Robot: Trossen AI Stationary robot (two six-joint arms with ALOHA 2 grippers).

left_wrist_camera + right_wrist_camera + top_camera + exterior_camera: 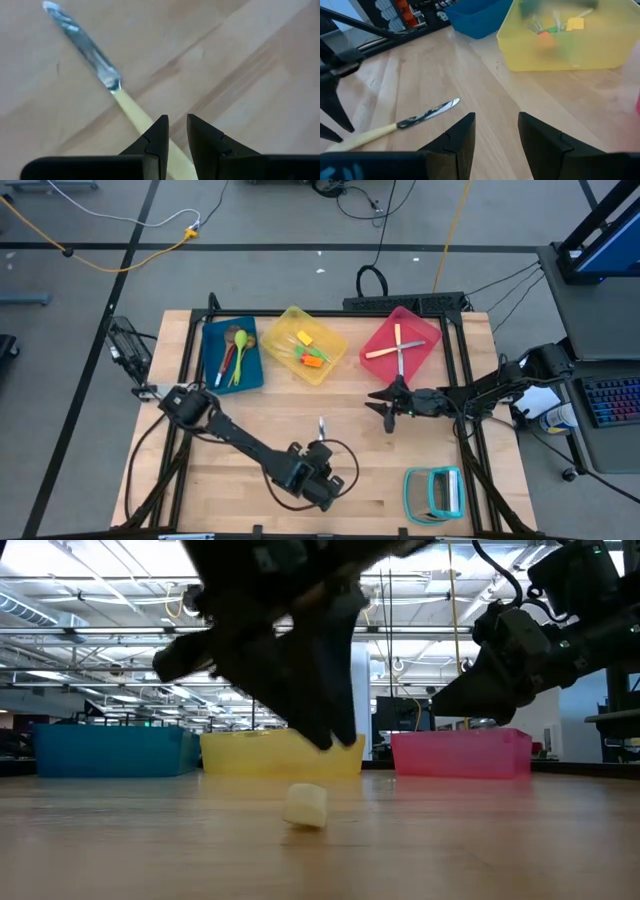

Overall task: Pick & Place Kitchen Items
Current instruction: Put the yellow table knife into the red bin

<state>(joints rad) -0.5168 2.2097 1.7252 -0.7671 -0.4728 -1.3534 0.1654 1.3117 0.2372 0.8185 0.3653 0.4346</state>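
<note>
A table knife with a cream handle and a steel blade lies flat on the wooden table, also visible in the right wrist view. In the low view only its handle end shows, resting on the wood. My left gripper hovers just above the handle, pointing down, its fingers a narrow gap apart and clear of the knife. My right gripper is open and empty, in the air between the knife and the pink bin.
Along the far side stand a blue bin with red, green and wooden spoons, a yellow bin with small coloured spatulas, and a pink bin with wooden and cream-handled pieces. A teal-framed rack lies near the right front corner.
</note>
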